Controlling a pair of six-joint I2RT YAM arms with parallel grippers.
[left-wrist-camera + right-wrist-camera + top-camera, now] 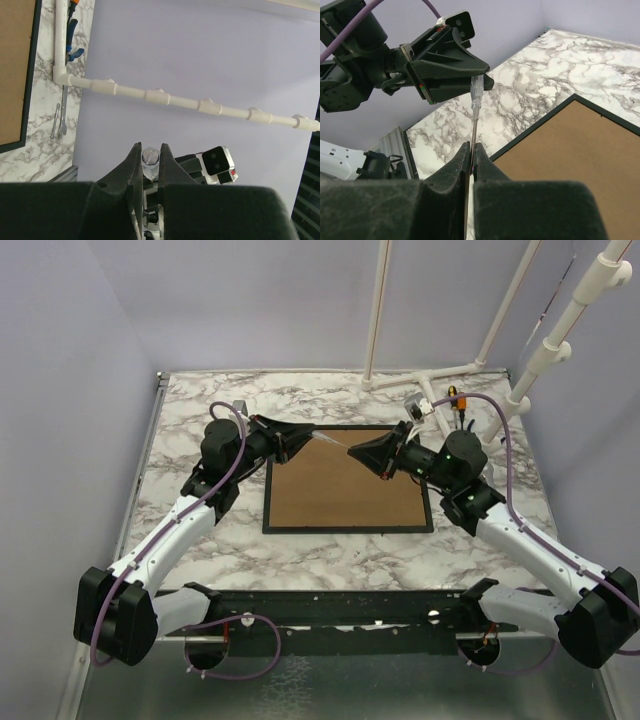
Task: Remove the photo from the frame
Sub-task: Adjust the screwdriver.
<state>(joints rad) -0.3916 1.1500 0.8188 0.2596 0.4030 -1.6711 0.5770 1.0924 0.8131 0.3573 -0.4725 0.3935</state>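
Black-bordered rectangular frame (347,529) lies face down, brown fibreboard back (340,490) in place, photo unseen. Above its far edge, left gripper (308,438) and right gripper (352,451) both pinch a slim clear-handled screwdriver (330,443). Extraction not yet begun.

You have the frame (347,478) back-up: brown fibreboard, matt and faintly fibrous, edged in thin black with a dull finish. The table (330,550) reads smooth and marble-patterned, with a slight sheen. Screwdriver (476,90): clear glossy plastic handle, thin bare metal shaft. Left gripper (309,436) and right gripper (351,451): matt black moulded plastic. Pipes (378,310): smooth white plastic. Wrenches (59,121): bright metal.
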